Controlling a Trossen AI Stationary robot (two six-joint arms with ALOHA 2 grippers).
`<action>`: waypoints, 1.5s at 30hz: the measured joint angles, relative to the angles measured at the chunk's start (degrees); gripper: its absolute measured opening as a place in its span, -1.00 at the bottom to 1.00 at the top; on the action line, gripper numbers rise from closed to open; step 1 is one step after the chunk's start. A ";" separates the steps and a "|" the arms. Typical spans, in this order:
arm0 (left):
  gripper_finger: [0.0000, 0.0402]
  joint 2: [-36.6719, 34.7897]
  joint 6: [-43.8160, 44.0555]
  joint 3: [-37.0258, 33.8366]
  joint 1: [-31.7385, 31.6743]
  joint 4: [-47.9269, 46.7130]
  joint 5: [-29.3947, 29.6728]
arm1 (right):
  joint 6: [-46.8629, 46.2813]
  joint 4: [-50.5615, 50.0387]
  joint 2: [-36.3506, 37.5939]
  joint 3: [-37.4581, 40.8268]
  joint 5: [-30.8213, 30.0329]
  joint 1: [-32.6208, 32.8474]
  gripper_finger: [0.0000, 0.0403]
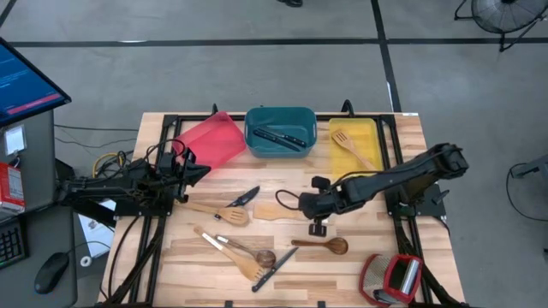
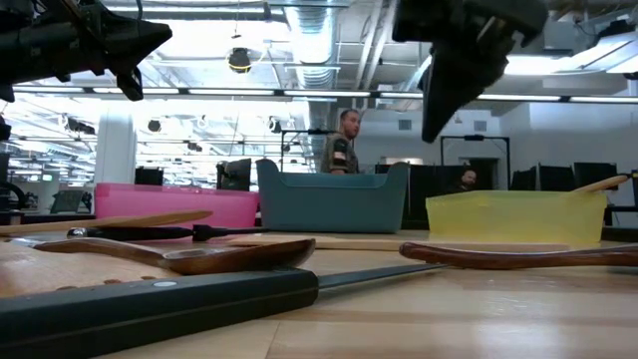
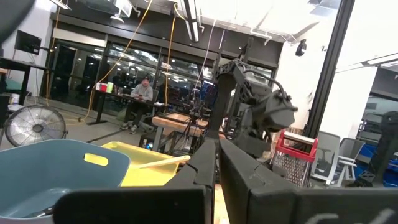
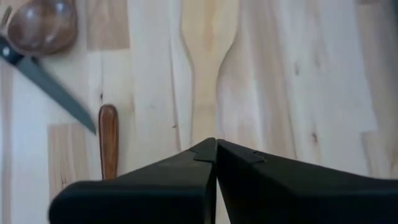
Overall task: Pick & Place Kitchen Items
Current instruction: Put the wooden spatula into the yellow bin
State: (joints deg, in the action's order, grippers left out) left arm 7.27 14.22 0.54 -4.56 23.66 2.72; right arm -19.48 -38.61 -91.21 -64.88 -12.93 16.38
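Note:
My right gripper (image 1: 312, 210) (image 4: 216, 146) is shut and empty. It hangs above the table (image 1: 368, 257), pointing steeply down over the handle end of a light wooden spatula (image 4: 208, 56) that lies flat on the wood. In the low view the right gripper (image 2: 431, 128) hangs high with nothing in it. A dark wooden spoon (image 1: 322, 245), a knife (image 1: 244, 196), another spatula (image 1: 221, 211) and a cluster of utensils (image 1: 247, 258) also lie on the table. My left gripper (image 1: 193, 168) (image 3: 216, 149) waits shut at the left, above the table.
At the far edge stand a pink-red tray (image 1: 212, 141), a teal tray (image 1: 253, 128) with black-handled knives (image 1: 281, 137) in it, and a yellow tray (image 1: 370, 128) with a wooden fork (image 1: 351, 147) in it. A red-and-silver grater (image 1: 392, 278) lies at the near right corner.

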 joint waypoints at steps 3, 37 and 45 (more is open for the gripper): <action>-0.99 0.00 0.02 0.02 0.00 0.02 0.00 | -2.42 -0.33 0.22 -0.02 -0.44 -0.44 -0.90; -0.99 0.02 0.00 0.00 0.00 0.59 0.01 | -2.85 1.92 -19.07 -0.40 9.93 -1.12 0.19; -0.99 0.01 0.00 0.00 -0.02 0.83 0.00 | -2.99 1.08 -19.30 -0.42 8.17 -1.27 -0.11</action>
State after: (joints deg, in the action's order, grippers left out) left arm 7.27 14.22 0.54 -4.58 24.49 2.72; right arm -22.47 -37.53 -110.51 -65.30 -4.76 15.11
